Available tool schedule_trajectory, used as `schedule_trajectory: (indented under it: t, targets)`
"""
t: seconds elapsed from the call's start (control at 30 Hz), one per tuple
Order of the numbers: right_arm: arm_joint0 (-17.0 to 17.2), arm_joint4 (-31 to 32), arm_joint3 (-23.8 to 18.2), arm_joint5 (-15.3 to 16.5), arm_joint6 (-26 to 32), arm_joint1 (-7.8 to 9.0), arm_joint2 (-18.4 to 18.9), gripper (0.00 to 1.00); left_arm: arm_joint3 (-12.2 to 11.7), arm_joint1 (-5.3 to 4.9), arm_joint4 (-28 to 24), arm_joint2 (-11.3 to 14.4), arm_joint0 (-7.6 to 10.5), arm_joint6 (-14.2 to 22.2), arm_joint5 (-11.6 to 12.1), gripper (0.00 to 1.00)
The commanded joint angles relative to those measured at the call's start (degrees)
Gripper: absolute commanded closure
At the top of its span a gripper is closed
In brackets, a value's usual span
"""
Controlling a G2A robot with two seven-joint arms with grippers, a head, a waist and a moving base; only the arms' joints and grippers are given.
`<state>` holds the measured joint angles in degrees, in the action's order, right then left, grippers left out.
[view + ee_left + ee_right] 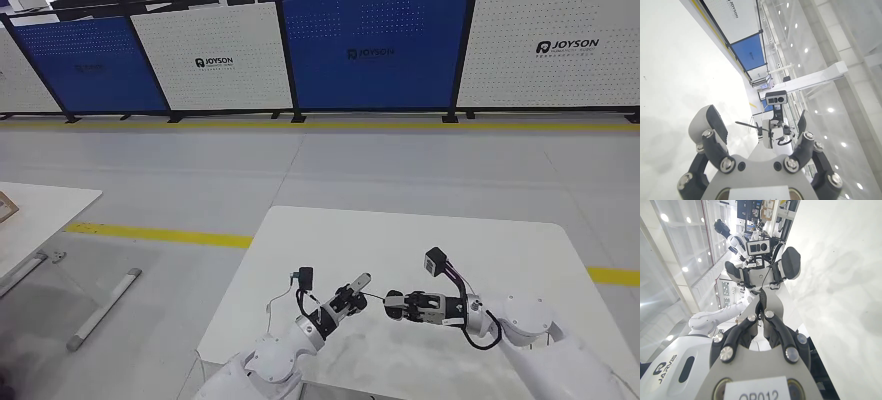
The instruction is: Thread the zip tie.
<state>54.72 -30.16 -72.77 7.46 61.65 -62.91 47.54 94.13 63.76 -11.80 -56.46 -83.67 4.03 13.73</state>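
A thin black zip tie (pixel 376 296) hangs in the air between my two grippers, above the front of the white table (pixel 420 240). My right gripper (pixel 761 294) is shut on the zip tie (pixel 765 278), whose free end points toward the left gripper (pixel 761 270). My left gripper (pixel 756 110) stands wide open, with nothing held between its fingers, facing the right gripper (pixel 770 132). The zip tie (pixel 747 126) sticks out sideways from the right gripper and reaches in between the left gripper's fingertips. In the top view the left gripper (pixel 354 290) and right gripper (pixel 396 303) are a short gap apart.
The table top around and beyond the grippers is bare white. A second white table (pixel 40 210) stands at the far left, across a strip of floor with a yellow line (pixel 160 235). Blue and white partition panels (pixel 370 50) line the back.
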Motion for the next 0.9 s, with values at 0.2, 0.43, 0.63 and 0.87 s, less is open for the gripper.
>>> schedule_trajectory:
  t: [0.2, 0.43, 0.63, 0.87]
  targets:
    - [0.0, 0.0, 0.0, 0.0, 0.0, 0.0, 0.0, 1.0, -0.43, 0.24, -2.18, -0.68, -0.35, 1.26, 1.0, 0.63]
    - [0.0, 0.0, 0.0, 0.0, 0.0, 0.0, 0.0, 1.0, -0.27, 0.33, 1.04, -0.55, -0.96, 1.61, 2.87, 0.74]
    - [0.0, 0.0, 0.0, 0.0, 0.0, 0.0, 0.0, 1.0, -0.15, 0.39, 1.91, -0.59, -1.57, 2.53, 4.59, 0.76]
    - [0.0, 0.0, 0.0, 0.0, 0.0, 0.0, 0.0, 1.0, -0.15, 0.39, 2.98, -0.97, -2.2, 3.27, 5.65, 0.75]
